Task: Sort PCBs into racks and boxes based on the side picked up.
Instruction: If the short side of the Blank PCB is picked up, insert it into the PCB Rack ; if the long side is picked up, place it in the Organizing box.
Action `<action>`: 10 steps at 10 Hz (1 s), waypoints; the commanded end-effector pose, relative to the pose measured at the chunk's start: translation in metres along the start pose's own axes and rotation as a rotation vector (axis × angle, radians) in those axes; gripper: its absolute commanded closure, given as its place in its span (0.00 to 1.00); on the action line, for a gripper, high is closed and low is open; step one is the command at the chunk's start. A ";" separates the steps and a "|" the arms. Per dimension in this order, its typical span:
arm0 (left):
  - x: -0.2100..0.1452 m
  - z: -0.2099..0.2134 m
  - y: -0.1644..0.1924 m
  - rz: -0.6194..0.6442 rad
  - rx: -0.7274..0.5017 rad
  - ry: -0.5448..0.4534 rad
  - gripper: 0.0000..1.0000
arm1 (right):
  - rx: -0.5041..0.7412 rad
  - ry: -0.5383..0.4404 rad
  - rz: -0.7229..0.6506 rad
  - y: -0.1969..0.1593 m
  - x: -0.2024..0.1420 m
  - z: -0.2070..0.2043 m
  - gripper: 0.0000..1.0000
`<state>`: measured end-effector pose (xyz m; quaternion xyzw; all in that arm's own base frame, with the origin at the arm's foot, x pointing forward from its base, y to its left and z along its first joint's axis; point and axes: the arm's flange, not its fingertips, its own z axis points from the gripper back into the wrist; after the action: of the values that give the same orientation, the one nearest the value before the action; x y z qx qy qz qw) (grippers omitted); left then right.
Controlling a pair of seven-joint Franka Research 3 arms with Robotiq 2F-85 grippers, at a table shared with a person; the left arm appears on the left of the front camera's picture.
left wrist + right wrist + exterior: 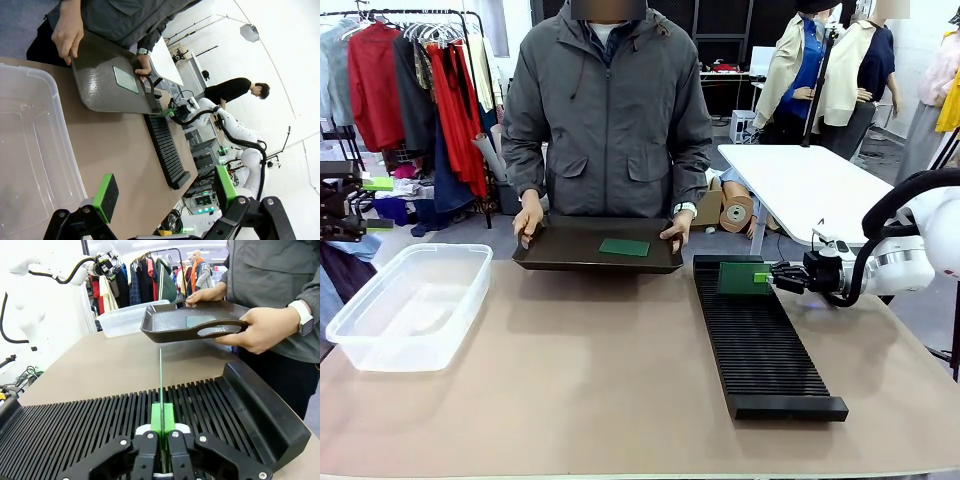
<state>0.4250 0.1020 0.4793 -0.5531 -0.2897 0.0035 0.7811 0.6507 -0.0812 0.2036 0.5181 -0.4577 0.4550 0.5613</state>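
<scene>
My right gripper (767,277) is shut on a green PCB (743,277), gripping its edge. The board stands on edge over the far end of the long black rack (760,345). In the right wrist view the PCB (160,380) shows edge-on as a thin line between my shut right gripper (161,422) and the rack's slots (90,427); whether it sits in a slot I cannot tell. A second PCB (624,247) lies flat on a black tray (560,258) that the person holds in both hands. The clear box (410,305) stands at the left. My left gripper (165,192) hangs open beside the box (30,150).
The person stands at the far side and holds the tray (170,330) just above the table's far edge, near the rack's far end. Bare tabletop (600,380) lies between box and rack. A white table (800,185) stands behind on the right.
</scene>
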 end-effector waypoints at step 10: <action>0.001 0.001 -0.002 0.003 0.001 0.007 0.00 | 0.008 0.024 -0.017 -0.003 0.007 -0.003 1.00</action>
<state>0.4250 0.1020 0.4793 -0.5531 -0.2898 0.0035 0.7811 0.6508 -0.0811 0.2040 0.5183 -0.4569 0.4553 0.5616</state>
